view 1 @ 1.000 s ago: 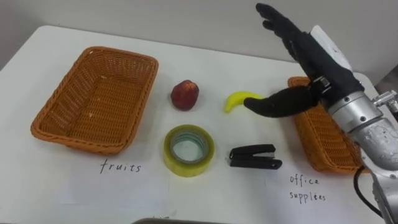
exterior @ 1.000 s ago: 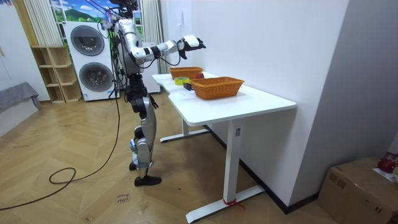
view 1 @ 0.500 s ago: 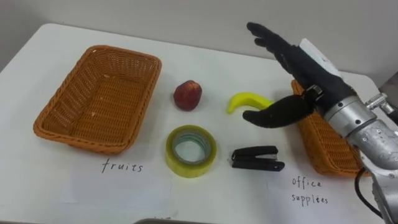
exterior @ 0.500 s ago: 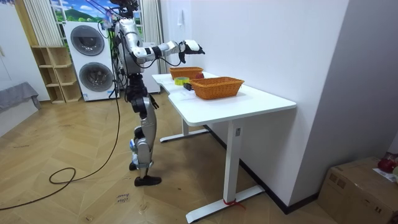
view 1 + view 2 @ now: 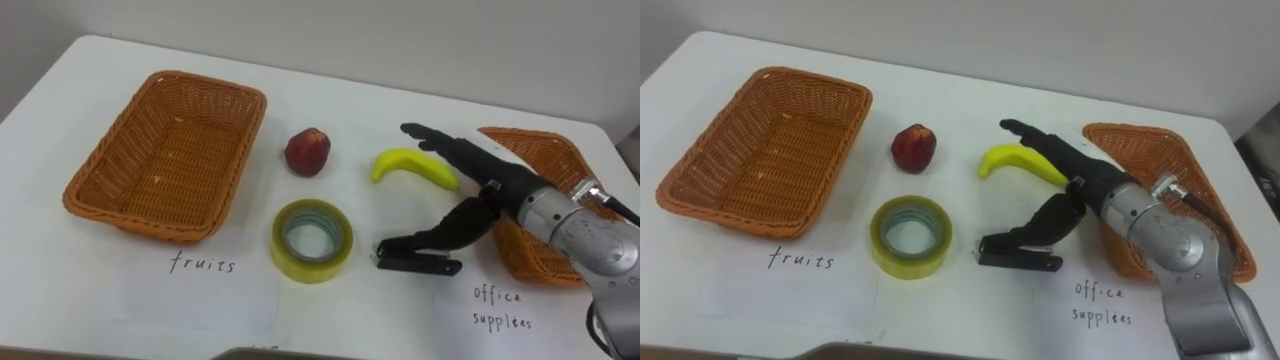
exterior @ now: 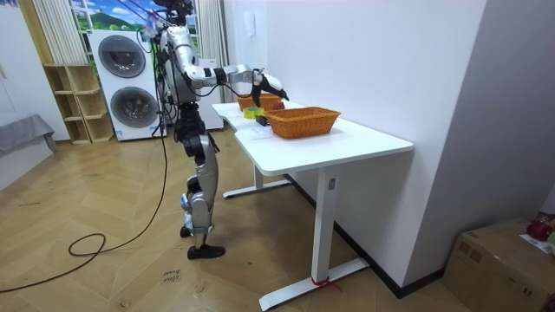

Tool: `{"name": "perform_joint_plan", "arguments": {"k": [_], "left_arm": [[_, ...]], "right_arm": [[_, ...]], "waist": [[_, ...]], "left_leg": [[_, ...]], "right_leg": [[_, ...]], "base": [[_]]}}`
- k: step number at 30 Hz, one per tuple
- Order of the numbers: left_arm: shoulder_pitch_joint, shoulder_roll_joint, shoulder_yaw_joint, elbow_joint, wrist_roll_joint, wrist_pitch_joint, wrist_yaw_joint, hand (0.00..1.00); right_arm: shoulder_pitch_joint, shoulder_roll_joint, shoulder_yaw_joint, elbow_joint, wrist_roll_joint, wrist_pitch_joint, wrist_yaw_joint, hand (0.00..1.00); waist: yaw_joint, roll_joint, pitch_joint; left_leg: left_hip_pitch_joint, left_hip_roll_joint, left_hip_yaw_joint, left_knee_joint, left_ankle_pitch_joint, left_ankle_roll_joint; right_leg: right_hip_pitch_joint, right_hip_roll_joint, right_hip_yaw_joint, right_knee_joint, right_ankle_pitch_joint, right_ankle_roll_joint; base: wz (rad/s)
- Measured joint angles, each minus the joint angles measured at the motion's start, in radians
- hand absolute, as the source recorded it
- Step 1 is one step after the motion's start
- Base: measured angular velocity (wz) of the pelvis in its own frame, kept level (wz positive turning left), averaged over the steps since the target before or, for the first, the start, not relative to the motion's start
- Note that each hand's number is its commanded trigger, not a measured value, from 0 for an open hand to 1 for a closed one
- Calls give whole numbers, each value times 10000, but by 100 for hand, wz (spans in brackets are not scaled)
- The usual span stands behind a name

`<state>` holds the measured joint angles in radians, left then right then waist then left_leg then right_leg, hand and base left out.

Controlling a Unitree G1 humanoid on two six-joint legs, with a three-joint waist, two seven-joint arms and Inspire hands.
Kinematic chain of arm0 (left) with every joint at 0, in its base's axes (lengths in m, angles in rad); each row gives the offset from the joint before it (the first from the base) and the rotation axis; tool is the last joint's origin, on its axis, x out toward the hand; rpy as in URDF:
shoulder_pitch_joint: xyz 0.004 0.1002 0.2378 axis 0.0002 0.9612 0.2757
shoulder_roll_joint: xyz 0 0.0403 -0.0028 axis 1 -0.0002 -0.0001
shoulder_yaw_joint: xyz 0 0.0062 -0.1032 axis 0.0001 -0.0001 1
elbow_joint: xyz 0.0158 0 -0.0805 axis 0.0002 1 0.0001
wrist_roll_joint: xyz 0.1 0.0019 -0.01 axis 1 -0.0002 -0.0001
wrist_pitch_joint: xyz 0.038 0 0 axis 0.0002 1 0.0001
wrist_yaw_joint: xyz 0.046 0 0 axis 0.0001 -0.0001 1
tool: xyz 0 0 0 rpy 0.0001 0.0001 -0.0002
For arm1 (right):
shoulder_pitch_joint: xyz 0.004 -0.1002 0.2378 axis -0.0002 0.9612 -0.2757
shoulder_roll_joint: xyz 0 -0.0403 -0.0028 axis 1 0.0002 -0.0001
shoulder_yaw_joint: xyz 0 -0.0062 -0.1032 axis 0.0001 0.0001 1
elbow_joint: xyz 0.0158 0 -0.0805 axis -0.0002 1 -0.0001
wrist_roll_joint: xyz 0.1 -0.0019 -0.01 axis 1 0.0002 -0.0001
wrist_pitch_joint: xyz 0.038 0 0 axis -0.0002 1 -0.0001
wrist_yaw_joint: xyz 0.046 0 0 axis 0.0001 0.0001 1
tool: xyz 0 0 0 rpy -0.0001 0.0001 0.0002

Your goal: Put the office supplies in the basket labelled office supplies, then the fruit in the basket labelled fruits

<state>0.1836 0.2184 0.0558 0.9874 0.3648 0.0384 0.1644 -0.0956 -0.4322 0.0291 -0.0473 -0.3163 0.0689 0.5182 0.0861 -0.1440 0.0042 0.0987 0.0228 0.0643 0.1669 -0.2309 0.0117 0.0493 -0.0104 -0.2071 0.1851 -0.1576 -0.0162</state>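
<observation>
1. Left eye view: the right hand [image 5: 497,183] is hovering low over the table [image 5: 400,90], its arm entering from the right. Its fingers are straight and spread wide from the thumb, gripping nothing. The fingers are hanging over the banana [image 5: 405,164]'s right end. The thumb is stretching down across the stapler [image 5: 418,265] and seems to be touching its top. The red fruit [image 5: 308,151] and the tape roll [image 5: 311,268] are lying apart from each other on bare tabletop between the left basket [image 5: 170,165] and the hand. The right basket [image 5: 545,148] is sitting just behind the wrist.
2. Room view: the robot is standing upright at the table's end on the room view's left, holding its right arm out over the baskets. Open wooden floor [image 6: 113,269] is stretching along the table's near side, and washing machines [image 6: 121,78] are standing behind the robot.
3. Right eye view: a strip of bare tabletop is showing between tape roll and stapler. The right basket is sitting close to the table's right edge.
</observation>
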Motion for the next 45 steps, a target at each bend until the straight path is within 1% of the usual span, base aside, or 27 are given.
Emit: {"name": "perform_joint_plan", "arguments": {"k": [1, 5, 10, 12, 16, 22, 27, 32, 40, 44, 45], "left_arm": [[0, 0, 1, -17, 0, 0, 7, 0], [-6, 1, 1, -76, 0, 0, 16, 0], [-5, 0, 16, -316, -14, 26, 16, 0], [-11, 0, 15, -357, -16, 26, 16, 0], [-12, 0, 7, -355, -21, 27, 15, 0], [-9, 1, 3, -357, -26, 34, 19, 0], [-23, 3, -3, -439, -26, 42, 55, 0], [-21, 3, -8, -464, -17, 41, 233, 0], [-27, 4, -32, -466, -23, 39, 252, 0], [-5, 7, -119, -450, -19, 42, 289, 0], [-2, 11, -183, -434, -18, 43, 292, 0]], "right_arm": [[0, 0, 0, 22, -62, 35, 0, 0], [1, 0, 0, 31, -90, 200, 0, 0], [1, 2, 0, 307, -108, 215, 9, 0], [1, 2, 0, 366, -170, 329, 81, 0], [19, 2, 0, 451, -212, 411, 301, 0], [202, 3, 134, 727, -212, 448, 459, 0], [340, 6, 324, 727, -210, 450, 746, 0], [410, 7, 344, 726, -261, 450, 811, 0], [410, 19, 393, 726, -360, 450, 1059, 0], [414, 67, 683, 731, -631, 581, 1133, 0], [416, 182, 683, 731, -845, 610, 1173, 0]], "waist": [[2, -31, -21], [4, -43, -22], [14, -69, 2], [14, -61, 9], [14, -39, 33], [60, -61, 16], [73, -102, -16], [74, -84, -7], [78, -66, -1], [84, -46, 8], [97, -26, 19]], "left_leg": [[1, -2, 0, 3, 0, 0], [5, -5, -5, 4, 2, 2], [4, 3, -9, 5, 3, 1], [4, 2, -9, 7, 3, 1], [-13, -1, -5, 6, 2, 1], [-11, -2, 5, 2, 2, 1], [-28, -2, 30, 6, 3, 1], [-23, -1, 61, 6, 3, 1], [-23, 0, 72, 10, 3, 2], [-23, -1, 84, 8, 4, 4], [-23, -1, 93, 7, 4, 4]], "right_leg": [[1, -5, 8, 0, 1, 1], [7, -12, 31, -12, 3, 6], [6, -31, 47, -17, 3, 6], [6, -28, 55, -15, 3, 6], [-9, -8, 54, -10, 3, 6], [-18, -5, 49, -1, 4, 6], [-49, -11, 38, 2, 5, 8], [-50, -12, 37, 2, 6, 9], [-47, -3, 46, 3, 32, 20], [-48, -2, 52, 2, 42, 24], [-49, 1, 61, 2, 43, 24]], "base": [[0], [0], [0], [0], [0], [0], [0], [0], [0], [0], [0]]}}
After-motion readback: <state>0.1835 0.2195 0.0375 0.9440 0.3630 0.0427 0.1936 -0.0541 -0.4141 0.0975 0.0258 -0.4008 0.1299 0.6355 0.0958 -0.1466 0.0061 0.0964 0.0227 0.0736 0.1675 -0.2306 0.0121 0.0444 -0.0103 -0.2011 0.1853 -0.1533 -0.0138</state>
